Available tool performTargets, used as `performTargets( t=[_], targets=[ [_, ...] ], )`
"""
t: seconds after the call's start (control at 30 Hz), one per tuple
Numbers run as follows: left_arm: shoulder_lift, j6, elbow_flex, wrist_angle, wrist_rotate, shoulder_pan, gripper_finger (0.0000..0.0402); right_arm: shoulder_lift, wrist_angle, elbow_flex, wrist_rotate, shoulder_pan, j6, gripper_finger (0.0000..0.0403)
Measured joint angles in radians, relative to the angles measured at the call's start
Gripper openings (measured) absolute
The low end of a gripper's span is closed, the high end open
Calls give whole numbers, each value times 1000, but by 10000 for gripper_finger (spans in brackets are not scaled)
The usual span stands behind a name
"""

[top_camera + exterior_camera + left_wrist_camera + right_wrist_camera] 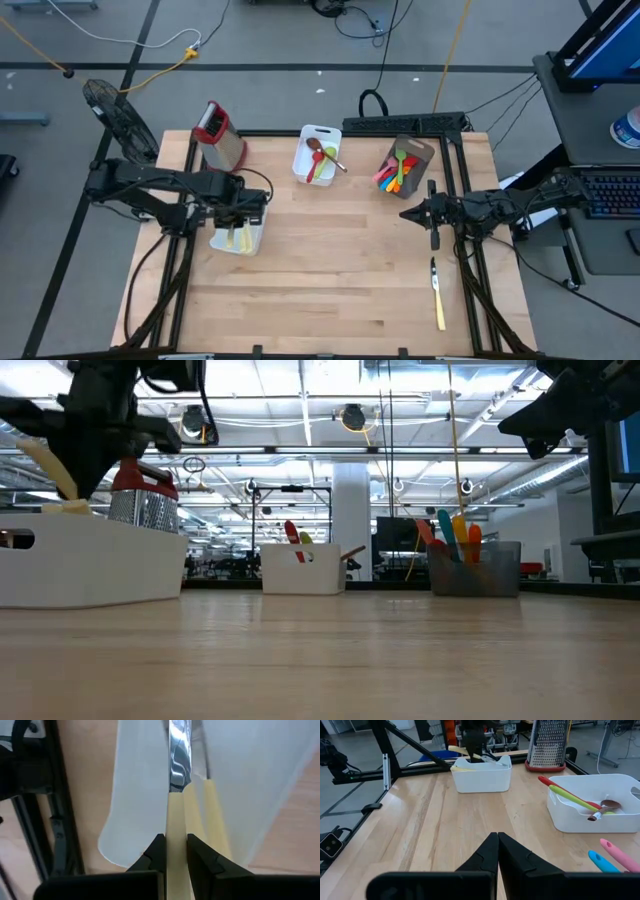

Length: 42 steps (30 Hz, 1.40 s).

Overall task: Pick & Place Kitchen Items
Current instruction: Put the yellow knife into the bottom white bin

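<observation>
The wooden table [330, 270] carries a white tub [238, 238] at its left side, and the left gripper [174, 851] is held directly over it, clamped on the cream handle of a knife [176, 820] whose blade points down into the tub, beside other cream handles already inside. The knife should be lowered until it rests among them, then freed without dragging the tub. The right gripper [498, 840] is fully closed on nothing, parked over the right side. One more knife [437, 295] lies on the table, near right. No brand, label or writing can be read.
</observation>
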<state>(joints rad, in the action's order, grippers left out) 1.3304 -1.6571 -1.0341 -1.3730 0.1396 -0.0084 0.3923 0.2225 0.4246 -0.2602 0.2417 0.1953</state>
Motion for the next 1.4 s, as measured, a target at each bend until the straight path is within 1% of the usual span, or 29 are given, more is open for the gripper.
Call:
performTargets(
  t=[0.1,0.27,0.47,0.7,0.97,1.07,1.17,1.27,1.4],
  targets=[
    [0,34,45,19,26,26,35,0,0,0,0,0,2,4],
    [0,63,96,60,25,53,35,0,0,0,0,0,2,4],
    [0,67,123,69,9,74,39,0,0,0,0,0,2,4],
    [0,66,125,70,7,76,113,0,0,0,0,0,2,4],
    [0,66,125,69,16,52,176,0,0,0,0,0,2,4],
    [-10,66,119,66,17,46,190,0,0,0,0,0,2,4],
    [-29,65,85,65,8,31,200,0,0,0,0,0,2,4],
    [-53,65,35,67,-36,4,203,0,0,0,0,0,2,4],
    [-78,65,-43,67,-122,-50,199,0,1,0,0,0,2,4]
  ],
)
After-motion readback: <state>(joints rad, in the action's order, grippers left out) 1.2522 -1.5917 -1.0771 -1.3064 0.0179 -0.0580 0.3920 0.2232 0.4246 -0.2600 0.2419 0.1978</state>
